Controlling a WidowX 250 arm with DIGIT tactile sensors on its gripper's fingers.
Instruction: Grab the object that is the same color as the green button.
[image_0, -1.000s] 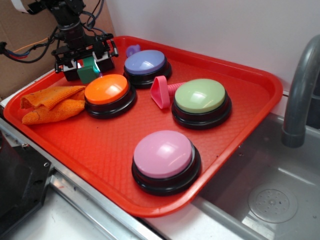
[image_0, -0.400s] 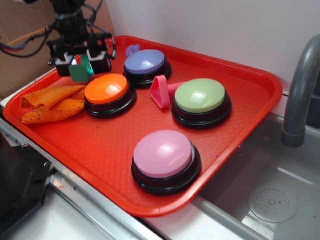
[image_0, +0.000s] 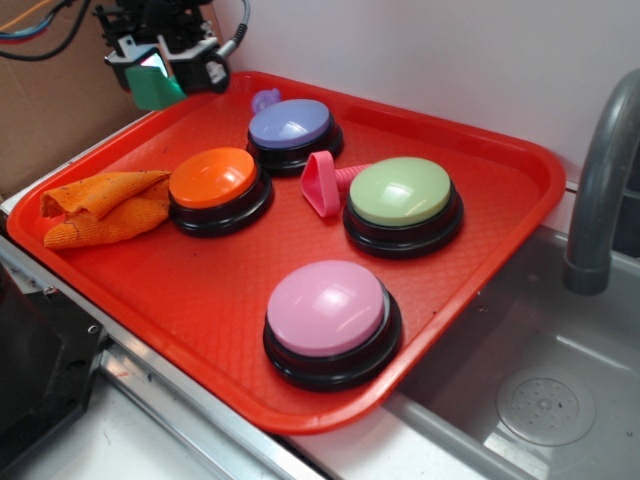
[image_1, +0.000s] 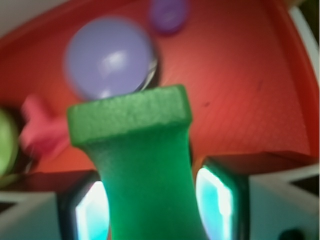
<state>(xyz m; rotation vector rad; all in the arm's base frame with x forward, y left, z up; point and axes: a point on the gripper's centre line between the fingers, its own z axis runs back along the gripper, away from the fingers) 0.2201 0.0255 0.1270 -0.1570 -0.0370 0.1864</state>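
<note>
Gripper: your gripper (image_0: 158, 72) hangs at the far left corner, above the tray rim, closed on the green block (image_0: 152, 90); in your wrist view the fingers (image_1: 220, 197) press both of its sides.
Green block: you see it lifted clear of the red tray (image_0: 200, 290), its wide end sticking out past the fingers.
Cloth: an orange cloth (image_0: 100, 205) lies crumpled at the tray's left edge.
Orange button: the orange button (image_0: 218, 188) sits just right of the cloth.
Purple button: the purple button (image_0: 292, 133) is behind it, with a small purple piece (image_0: 265, 100) beyond.
Pink cone: the pink cone (image_0: 328, 181) lies on its side between the purple and green buttons.
Green button: the green button (image_0: 402, 204) sits right of centre, well apart from your gripper.
Pink button: the pink button (image_0: 330, 320) is nearest the front edge.
Tap: a grey tap (image_0: 600, 180) stands at the far right.
</note>
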